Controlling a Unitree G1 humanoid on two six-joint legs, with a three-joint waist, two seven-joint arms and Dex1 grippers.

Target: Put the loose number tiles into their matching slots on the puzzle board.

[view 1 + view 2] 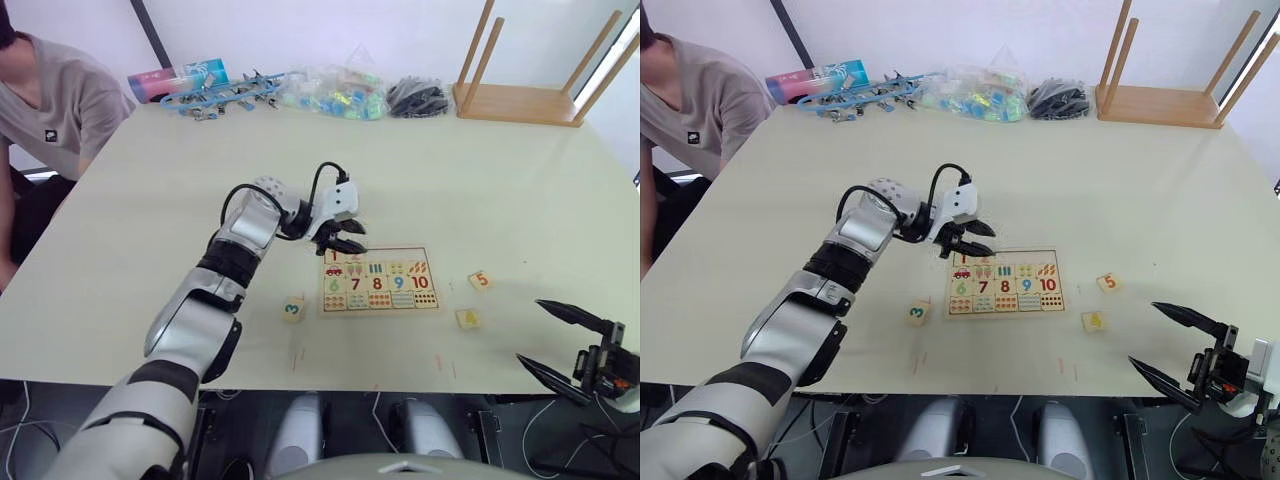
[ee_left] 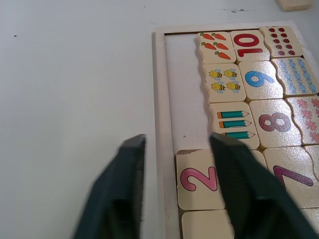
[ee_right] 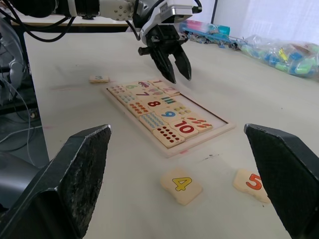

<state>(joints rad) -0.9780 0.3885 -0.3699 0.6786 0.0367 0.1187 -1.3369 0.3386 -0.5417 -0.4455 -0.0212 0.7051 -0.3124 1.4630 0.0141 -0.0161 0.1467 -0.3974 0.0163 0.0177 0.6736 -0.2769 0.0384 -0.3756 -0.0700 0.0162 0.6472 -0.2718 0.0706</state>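
Puzzle board (image 1: 379,280): lies flat on the worktop (image 1: 480,190); long axis runs left to right across the robot's front; top row of slots (image 2: 187,117) is partly bare.
Tile 2 (image 2: 198,180): seated in the top row beside tile 1 (image 1: 964,260); digit reads along the row.
Left gripper (image 1: 341,240): hovers at the board's top left corner, jaws parted narrowly and empty, astride the frame edge next to tile 2.
Tile 3 (image 1: 293,308): loose on the worktop at 9 o'clock from the board, nearer the left arm.
Tile 4 (image 1: 467,319): loose, at 4 o'clock from the board.
Tile 5 (image 1: 481,280): loose, at 3 o'clock from the board.
Right gripper (image 1: 563,342): spread wide, empty, low at the near right edge; judged the nearer arm for tiles 4 and 5.
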